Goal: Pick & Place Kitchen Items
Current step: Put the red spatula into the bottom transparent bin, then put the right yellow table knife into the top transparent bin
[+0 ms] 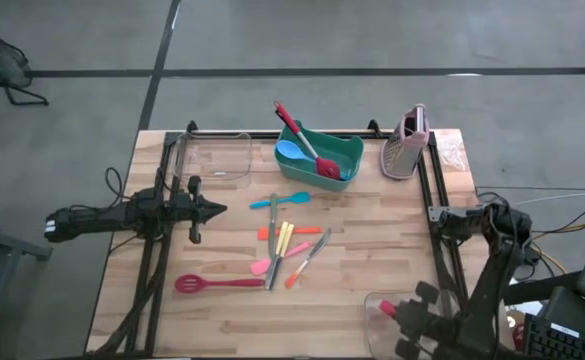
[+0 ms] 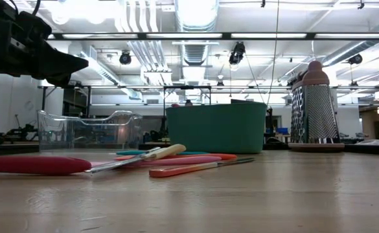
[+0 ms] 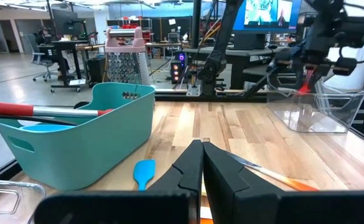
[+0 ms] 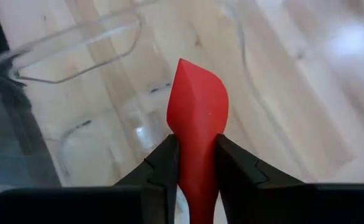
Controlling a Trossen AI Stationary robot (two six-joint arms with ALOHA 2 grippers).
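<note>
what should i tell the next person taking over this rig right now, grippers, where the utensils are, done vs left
Right gripper: opening around a red spatula, held over the clear tub at the table's near right corner; not released yet.
Left gripper: shut, empty, waiting above the table's left side.
Done: a red-handled utensil and a blue spoon sit in the teal bin.
Left: the red slotted spoon, blue spatula and the loose pile of pink, orange and yellow-handled pieces mid-table. The second clear tub at back left looks empty.
</note>
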